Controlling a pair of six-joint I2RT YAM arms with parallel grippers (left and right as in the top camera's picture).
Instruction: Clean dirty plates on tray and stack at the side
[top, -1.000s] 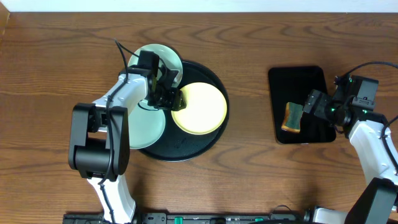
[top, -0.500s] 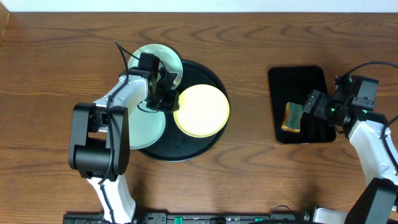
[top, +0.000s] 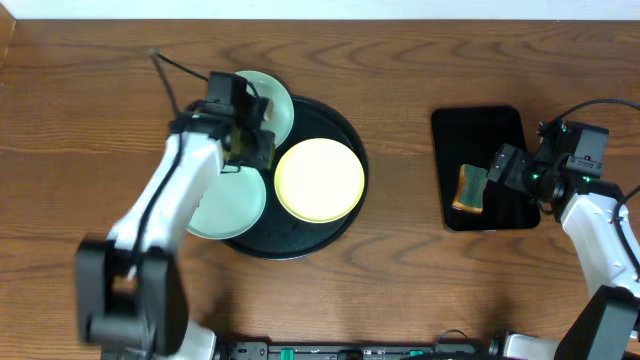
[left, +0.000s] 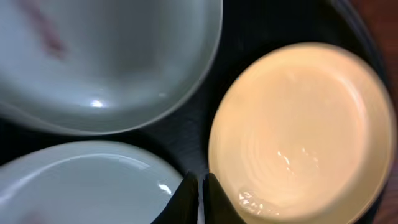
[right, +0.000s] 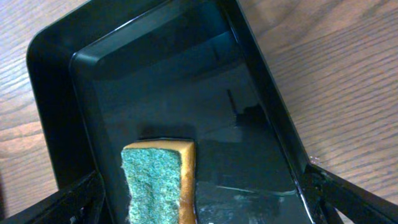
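On the left half of the overhead view, the left gripper (top: 255, 148) has pulled away from the yellow plate (top: 320, 180). A second ago its tips sat at that plate's left rim. Now they hang up and to the left, over the dark gap where the three plates meet. The whole arm has swung out toward the frame's lower left.

The fingers (left: 189, 190) have snapped together, and the wrist view shows them pressed tight with nothing between them. It looks to me like the pinch missed or slipped off the rim, because the yellow plate lies flat on the round black tray (top: 300, 238), barely moved.

The upper mint plate (top: 268, 95), which shows a reddish smear (left: 50, 34), and the lower mint plate (top: 225, 205) sit at the tray's left edge as before.

At the right of the frame nothing has changed. The right gripper (top: 503, 170) hovers with its jaws spread wide over the sponge (top: 470, 188) in the rectangular tray (top: 490, 125).

So no plate is lifted or stacked yet, and the grab probably needs another try.
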